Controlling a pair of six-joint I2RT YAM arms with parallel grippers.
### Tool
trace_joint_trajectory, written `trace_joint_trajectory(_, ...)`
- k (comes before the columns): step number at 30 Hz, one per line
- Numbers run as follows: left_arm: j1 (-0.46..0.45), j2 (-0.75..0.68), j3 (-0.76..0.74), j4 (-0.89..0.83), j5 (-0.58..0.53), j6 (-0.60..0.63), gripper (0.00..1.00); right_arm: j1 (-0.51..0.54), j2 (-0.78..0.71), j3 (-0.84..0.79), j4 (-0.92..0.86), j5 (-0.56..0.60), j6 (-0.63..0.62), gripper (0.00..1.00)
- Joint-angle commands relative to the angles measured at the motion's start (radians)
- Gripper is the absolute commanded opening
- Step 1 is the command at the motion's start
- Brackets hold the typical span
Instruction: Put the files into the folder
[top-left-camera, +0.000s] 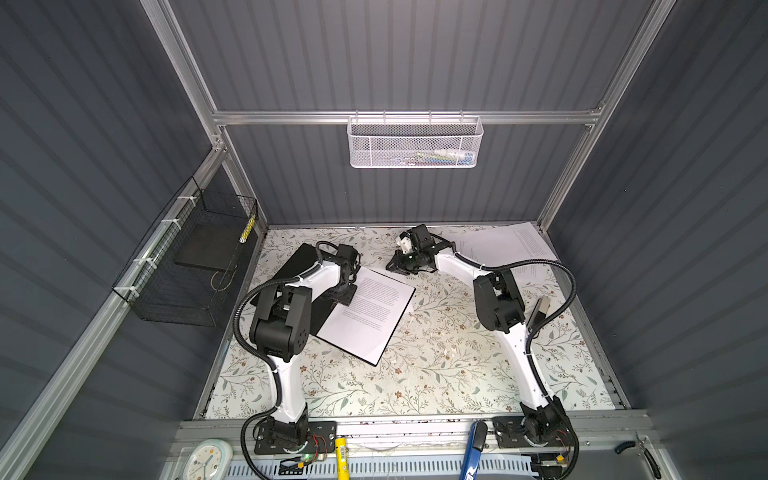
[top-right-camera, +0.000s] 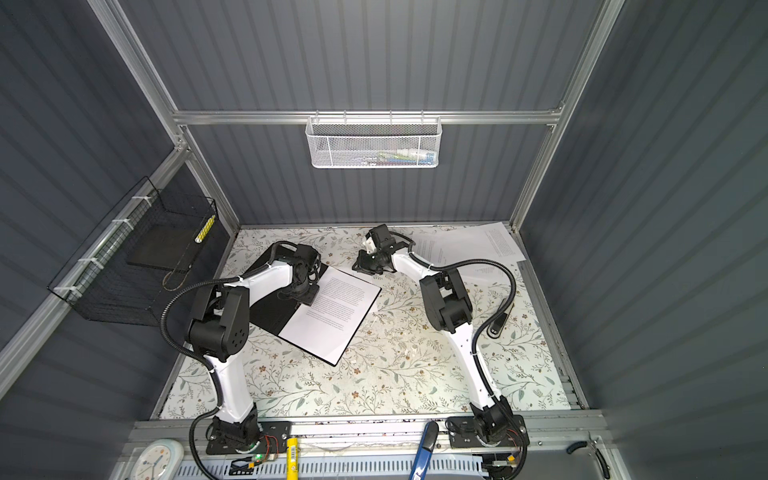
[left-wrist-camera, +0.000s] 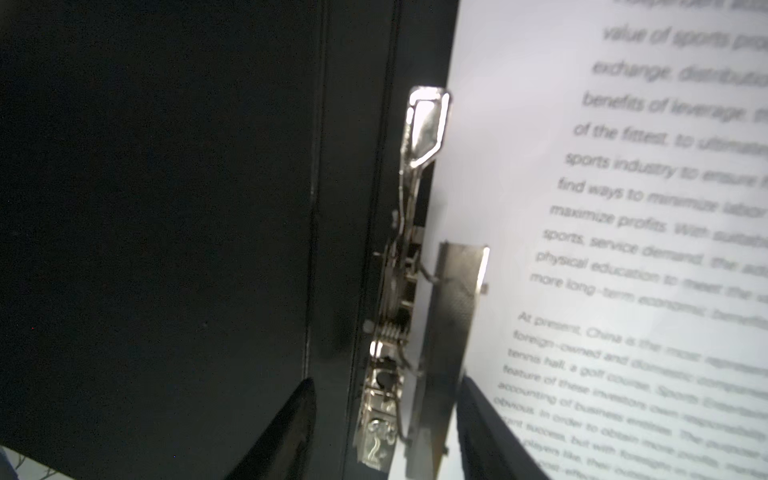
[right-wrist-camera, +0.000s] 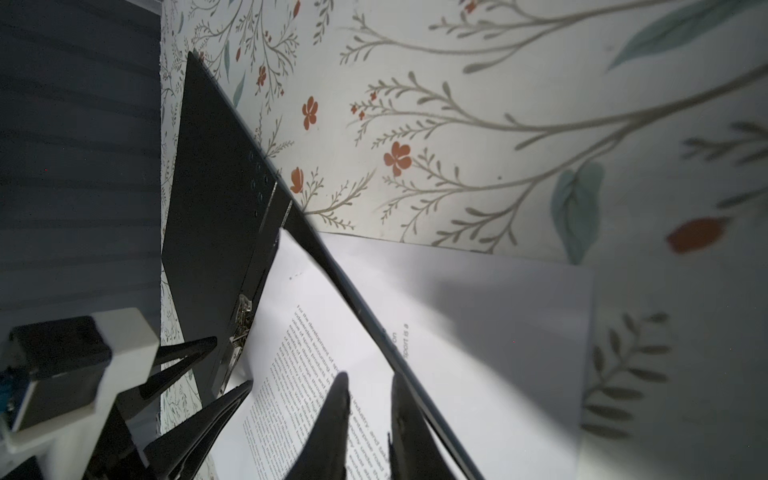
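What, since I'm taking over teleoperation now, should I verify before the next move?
1. Folder open, black inside up: ok.
2. Printed sheet lying inside it: ok.
3. Left hand open astride the metal clip: ok.
4. Clip pressing the sheet: cannot tell.
5. Other sheets inside folder: not ok, loose at far right.
6. Right hand empty: ok.

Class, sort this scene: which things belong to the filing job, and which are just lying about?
Job: folder, sheet lying in it, loose sheets at the far right corner, folder's metal clip.
Lying about: white mesh basket, black wire basket, clock, blue-handled tool.
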Motion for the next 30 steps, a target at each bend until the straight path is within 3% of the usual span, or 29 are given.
trace_joint_trajectory(1,0.006,0.022,0.025,-0.008,-0.002,0.005,0.46,-0.006,0.044,0.037,-0.033,0.004,0.019,0.19)
trace_joint_trajectory(8,0.005,0.025,0.07,-0.004,-0.019,-0.019,0.33,-0.009,0.068,0.072,-0.067,0.001,0.035,0.17)
trace_joint_trajectory(30,-0.003,0.064,0.145,-0.044,0.03,-0.017,0.37,-0.01,0.094,0.109,-0.078,-0.041,0.096,0.17)
